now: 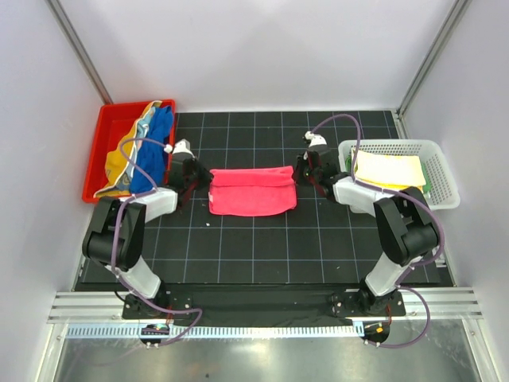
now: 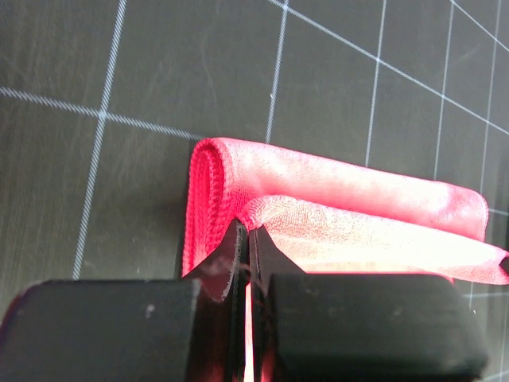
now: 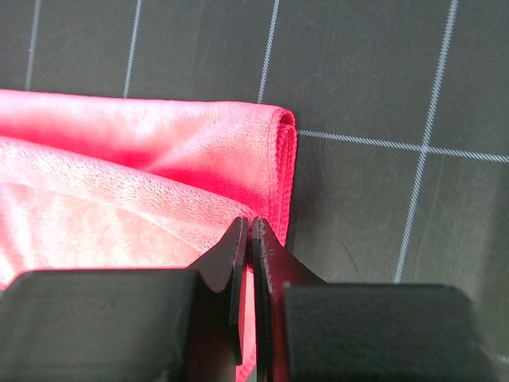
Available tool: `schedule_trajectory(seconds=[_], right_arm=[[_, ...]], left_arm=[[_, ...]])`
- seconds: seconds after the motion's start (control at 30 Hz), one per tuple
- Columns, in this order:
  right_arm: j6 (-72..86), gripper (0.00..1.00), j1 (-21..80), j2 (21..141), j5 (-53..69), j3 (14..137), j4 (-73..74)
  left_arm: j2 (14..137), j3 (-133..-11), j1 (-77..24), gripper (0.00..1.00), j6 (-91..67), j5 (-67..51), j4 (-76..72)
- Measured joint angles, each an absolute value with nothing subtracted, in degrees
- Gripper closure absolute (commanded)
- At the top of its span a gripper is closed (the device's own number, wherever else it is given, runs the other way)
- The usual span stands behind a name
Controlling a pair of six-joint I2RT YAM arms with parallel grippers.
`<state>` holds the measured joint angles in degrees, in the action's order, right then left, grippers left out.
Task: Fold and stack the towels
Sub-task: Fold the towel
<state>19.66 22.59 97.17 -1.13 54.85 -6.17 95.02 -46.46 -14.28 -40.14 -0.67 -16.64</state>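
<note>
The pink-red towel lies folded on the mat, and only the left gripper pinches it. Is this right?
No: the right gripper is shut on the pink-red towel too, as the right wrist view shows; the left gripper pinches its other end.

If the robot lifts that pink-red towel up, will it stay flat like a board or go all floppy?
Probably floppy: the pink-red cloth towel already bends into soft rolled folds at its ends. It likely weighs little, since the left fingers and right fingers pinch only thin edges. Its fuzzy surface should not slip much.
</note>
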Motion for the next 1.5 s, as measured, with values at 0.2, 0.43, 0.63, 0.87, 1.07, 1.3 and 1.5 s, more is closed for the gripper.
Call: schedule_trajectory(seconds=[0.2,0.43,0.63,0.87,1.07,1.3,1.5], right_arm=[[20.2,0.99,23.4,92.8,-2.5,50.9,-7.3],[20.7,0.99,24.2,89.3,-3.0,47.1,-7.6],[20.9,0.99,24.7,86.8,-3.3,45.3,-7.7],[21.1,0.99,25.7,85.1,-3.6,42.5,-7.8],[21.4,0.99,26.4,85.1,-3.6,40.4,-8.1],[22.4,0.79,26.6,85.1,-3.5,38.8,-8.4],[22.9,0.60,26.6,83.0,-3.5,38.3,-7.5]], left_arm=[[91.4,-43.2,-15.0,1.00,-40.6,-0.7,-17.0],[86.8,-40.2,-15.5,1.00,-40.5,-0.7,-17.0],[83.4,-37.7,-16.0,1.00,-40.5,-0.7,-16.9],[82.8,-34.9,-16.3,1.00,-40.5,-0.7,-17.0],[82.7,-32.5,-16.4,1.00,-40.5,-0.7,-17.1],[82.0,-31.1,-16.4,0.82,-40.4,-1.8,-17.4],[79.5,-29.7,-16.5,0.69,-40.2,-1.8,-16.9]])
